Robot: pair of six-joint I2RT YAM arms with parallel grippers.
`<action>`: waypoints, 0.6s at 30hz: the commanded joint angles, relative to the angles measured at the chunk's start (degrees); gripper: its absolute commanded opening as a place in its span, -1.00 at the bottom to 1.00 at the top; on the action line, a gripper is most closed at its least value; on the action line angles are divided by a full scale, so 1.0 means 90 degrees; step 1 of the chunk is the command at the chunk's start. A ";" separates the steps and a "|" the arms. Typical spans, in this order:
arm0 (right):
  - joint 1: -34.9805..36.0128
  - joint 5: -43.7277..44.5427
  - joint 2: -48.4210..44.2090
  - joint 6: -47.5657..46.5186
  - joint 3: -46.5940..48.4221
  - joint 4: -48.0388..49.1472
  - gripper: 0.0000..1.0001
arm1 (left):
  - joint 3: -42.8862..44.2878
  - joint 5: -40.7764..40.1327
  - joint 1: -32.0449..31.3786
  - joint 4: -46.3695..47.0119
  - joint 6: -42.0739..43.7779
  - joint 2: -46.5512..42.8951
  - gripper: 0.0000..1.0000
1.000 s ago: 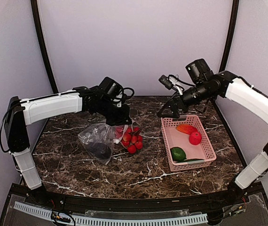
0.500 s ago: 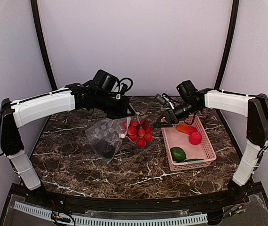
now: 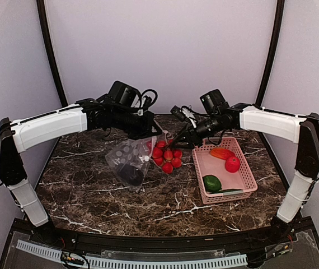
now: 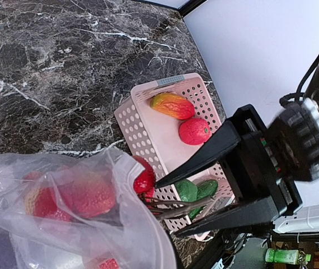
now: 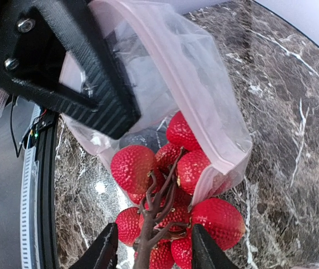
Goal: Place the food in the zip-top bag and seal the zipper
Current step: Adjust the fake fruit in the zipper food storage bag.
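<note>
Two fingers of the right gripper [image 5: 153, 241] stand apart astride the brown stem [image 5: 158, 204] of the red cluster [image 3: 168, 158], mid-frame at the mouth of the zip-top bag [image 3: 125, 159]. The left gripper [image 3: 148, 133] pinches the bag's upper edge, holding it up; the eggplant [image 3: 131, 175] lies inside. More food sits in the pink basket [image 3: 210, 162], at right.

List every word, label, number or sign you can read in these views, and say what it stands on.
None can be read in any view.
zip-top bag: whitish printed dots only, no letters.
pink basket: pale strip on its rim, too blurred to read.
green bottle at the bottom edge of the left wrist view: too small and blurred to read.
</note>
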 commanded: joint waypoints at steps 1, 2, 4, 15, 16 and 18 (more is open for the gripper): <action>0.0099 0.0318 -0.0146 -0.0094 0.0106 0.0285 -0.32 | -0.0130 0.0144 -0.0038 0.0104 -0.0002 -0.0429 -0.99; 0.0100 0.0335 -0.0142 -0.0083 0.0107 0.0297 -0.45 | -0.0131 0.0141 -0.0045 0.0104 -0.0001 -0.0425 -0.99; 0.0098 0.0395 -0.0136 -0.0042 0.0126 0.0308 -0.83 | -0.0139 0.0135 -0.0047 0.0118 -0.0006 -0.0425 -0.98; 0.0098 0.0417 -0.0204 0.0092 0.0316 0.0264 -0.85 | -0.0141 0.0234 -0.0047 0.0136 0.0005 -0.0287 -0.99; 0.0100 0.0404 -0.0236 0.0104 0.0329 0.0256 -0.94 | -0.0142 0.0251 -0.0047 0.0133 0.0006 -0.0277 -0.99; 0.0095 0.0396 -0.0298 0.0110 0.0342 0.0257 -1.00 | -0.0142 0.0266 -0.0047 0.0135 0.0016 -0.0246 -0.99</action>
